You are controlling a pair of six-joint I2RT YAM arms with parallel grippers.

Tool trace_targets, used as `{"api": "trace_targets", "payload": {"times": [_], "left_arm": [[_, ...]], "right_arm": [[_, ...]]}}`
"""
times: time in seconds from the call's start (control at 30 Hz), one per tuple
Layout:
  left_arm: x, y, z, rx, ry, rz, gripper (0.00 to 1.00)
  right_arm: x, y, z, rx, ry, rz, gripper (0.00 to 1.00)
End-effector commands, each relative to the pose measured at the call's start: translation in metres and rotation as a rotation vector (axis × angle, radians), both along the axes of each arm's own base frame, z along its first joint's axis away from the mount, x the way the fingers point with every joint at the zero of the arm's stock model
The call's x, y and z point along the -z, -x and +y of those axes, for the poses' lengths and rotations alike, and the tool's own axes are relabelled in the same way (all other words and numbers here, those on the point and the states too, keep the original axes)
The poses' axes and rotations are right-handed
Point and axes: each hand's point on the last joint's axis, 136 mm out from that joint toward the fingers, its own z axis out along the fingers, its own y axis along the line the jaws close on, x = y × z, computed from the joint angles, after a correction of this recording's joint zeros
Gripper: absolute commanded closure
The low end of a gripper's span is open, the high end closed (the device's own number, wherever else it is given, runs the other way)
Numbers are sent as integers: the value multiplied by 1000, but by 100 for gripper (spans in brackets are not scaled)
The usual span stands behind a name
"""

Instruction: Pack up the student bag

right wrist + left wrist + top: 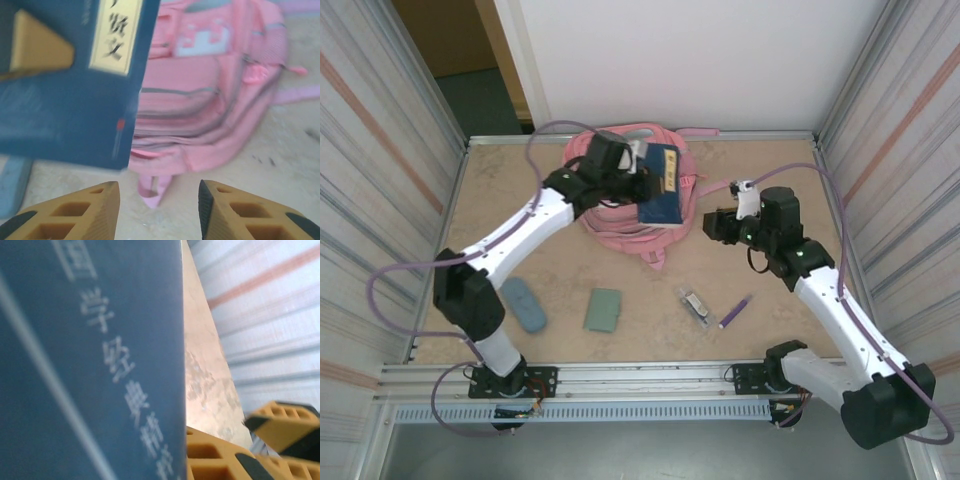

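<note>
Blue book (pixel 90 360) hung close, clamped in left jaws | right jaws stood half open, empty | pink bag (pixel 620 228) lay upper centre, under book | risk: one-edge grip might slip, dropping book beside bag

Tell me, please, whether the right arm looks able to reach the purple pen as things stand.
Probably yes: the right arm has its jaws open and empty, and the purple pen lies on bare table beside it, uncovered.
</note>
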Motion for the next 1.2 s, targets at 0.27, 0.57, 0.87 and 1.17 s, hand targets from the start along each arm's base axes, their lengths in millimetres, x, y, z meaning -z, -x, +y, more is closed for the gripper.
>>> {"api": "trace_targets", "payload": {"times": [0.27, 0.57, 0.87, 1.17], "left_arm": [[-5, 13, 101, -323, 70, 78, 100], [29, 60, 115, -486, 186, 423, 100], [23, 65, 118, -537, 271, 456, 96], [14, 52, 109, -475, 319, 433, 55]], "right_arm": [[-18, 55, 122, -609, 371, -621, 43], [-20, 43, 187, -550, 511, -926, 38], [-1, 18, 205, -444, 561, -964, 49], [-12, 20, 190, -339, 509, -1013, 100]]}}
